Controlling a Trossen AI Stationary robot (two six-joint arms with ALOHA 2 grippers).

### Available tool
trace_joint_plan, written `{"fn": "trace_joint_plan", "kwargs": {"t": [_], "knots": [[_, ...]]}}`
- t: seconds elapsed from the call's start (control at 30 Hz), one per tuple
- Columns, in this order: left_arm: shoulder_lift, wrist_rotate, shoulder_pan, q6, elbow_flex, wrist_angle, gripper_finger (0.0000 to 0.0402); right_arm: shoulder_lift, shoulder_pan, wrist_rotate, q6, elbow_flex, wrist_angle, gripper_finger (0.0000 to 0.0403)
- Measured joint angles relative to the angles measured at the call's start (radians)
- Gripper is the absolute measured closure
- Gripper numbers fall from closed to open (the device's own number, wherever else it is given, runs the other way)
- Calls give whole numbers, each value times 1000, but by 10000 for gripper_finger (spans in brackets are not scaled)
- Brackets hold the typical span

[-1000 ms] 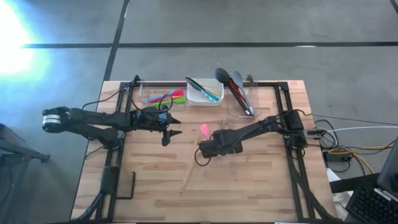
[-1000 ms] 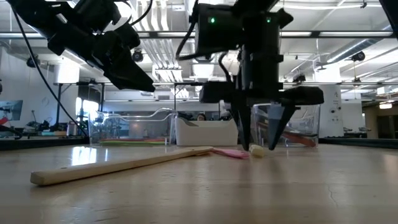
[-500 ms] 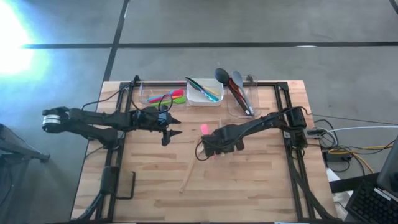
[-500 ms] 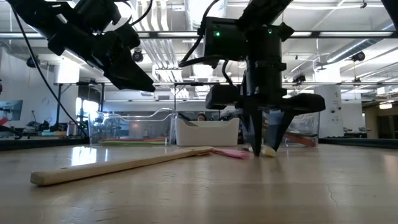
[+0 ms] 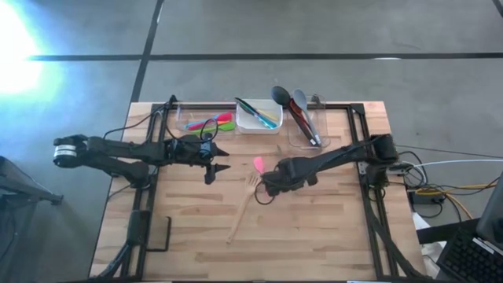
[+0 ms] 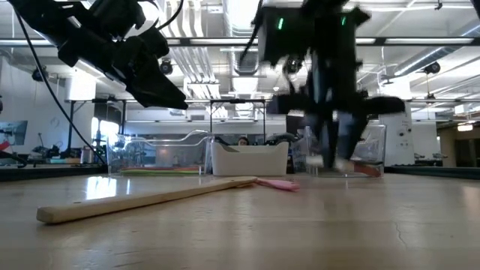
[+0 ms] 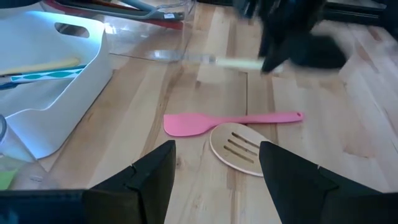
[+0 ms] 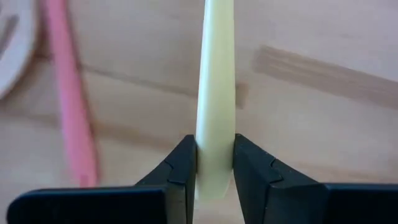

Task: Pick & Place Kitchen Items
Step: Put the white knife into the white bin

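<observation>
Lifted off the table, right gripper [image 8: 214, 165] pinches a cream handle [image 8: 216, 93] between its fingers

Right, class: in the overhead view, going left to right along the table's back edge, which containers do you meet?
left clear tub → white tub → right clear tub
</observation>
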Motion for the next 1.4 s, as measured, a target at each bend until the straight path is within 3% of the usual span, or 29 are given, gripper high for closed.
{"fn": "trace_joint_plan", "kwargs": {"t": [0.13, 0.27, 0.57, 0.87, 1.2, 1.4], "knots": [[0, 0, 0, 0, 0, 3, 168, -96, 30, 29, 13, 2, -66, 337], [0, 0, -1, 0, 0, 13, 168, -188, 45, 128, -20, 2, -64, 337], [0, -1, -1, 0, 0, 26, 168, -346, -24, 302, -226, 6, -49, 337], [0, -3, 0, 0, 0, 73, 168, -345, -233, 307, -606, 41, 21, 337], [0, -4, 0, 3, 0, 108, 168, -312, -437, 298, -988, 44, 291, 337], [0, -24, 0, 4, 0, 112, 168, -235, -521, 204, -1130, 44, 396, 337]]}}
